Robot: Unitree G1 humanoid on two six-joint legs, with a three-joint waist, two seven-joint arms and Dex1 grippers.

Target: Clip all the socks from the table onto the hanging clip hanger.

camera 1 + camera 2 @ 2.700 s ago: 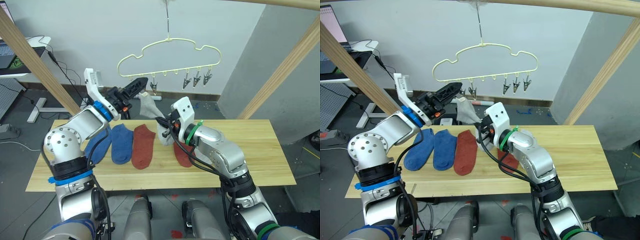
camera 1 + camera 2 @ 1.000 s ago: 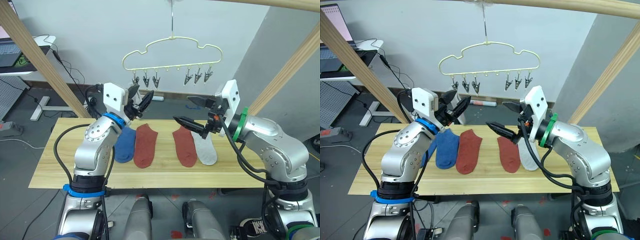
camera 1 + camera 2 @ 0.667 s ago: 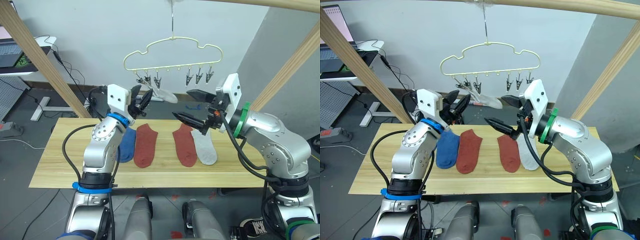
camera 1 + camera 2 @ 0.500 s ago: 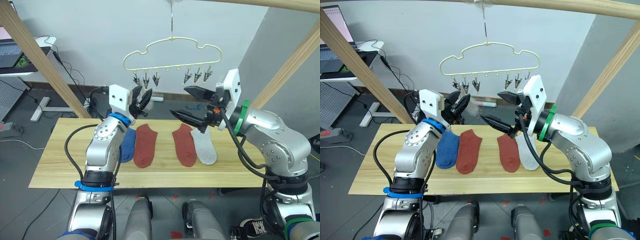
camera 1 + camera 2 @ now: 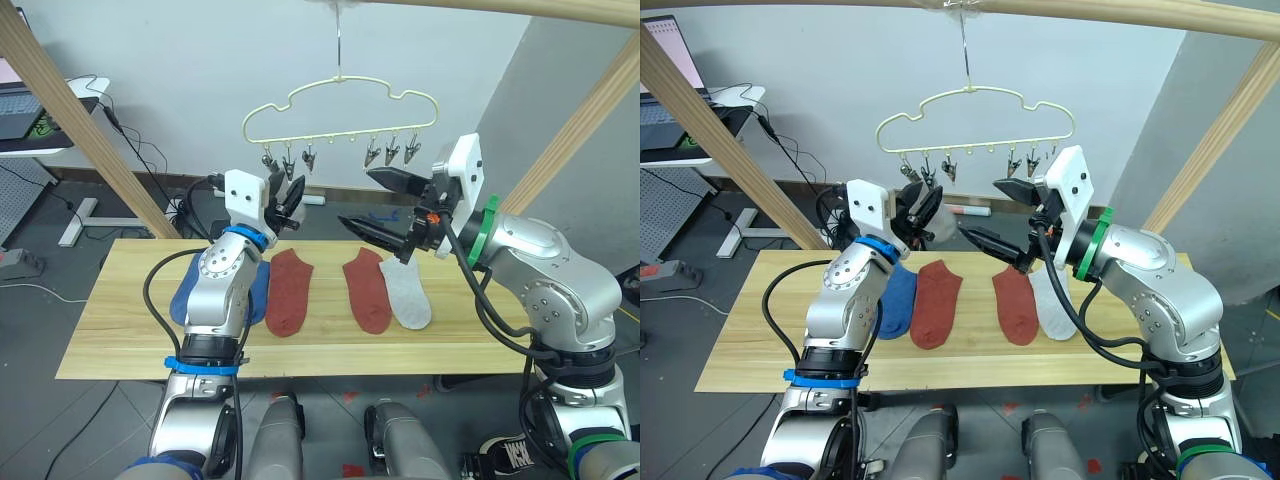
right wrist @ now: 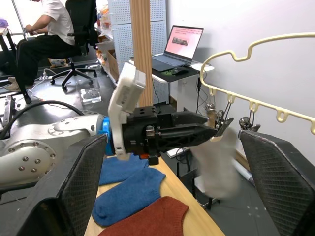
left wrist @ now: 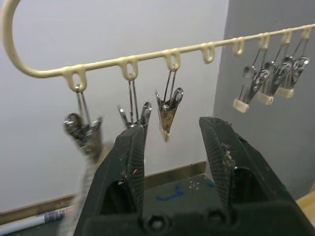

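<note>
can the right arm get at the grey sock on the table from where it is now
Probably yes. The right end effector is open and empty, raised above the table, and the light grey sock lies flat just below it with nothing over it.

A pale sock beside the clip hanger is blurred. The left arm hides most of both blue socks.

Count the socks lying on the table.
5. On the table, from the robot's left: blue sock and second blue sock, both partly hidden behind the arm; rust-red sock; second rust-red sock; grey sock.
</note>
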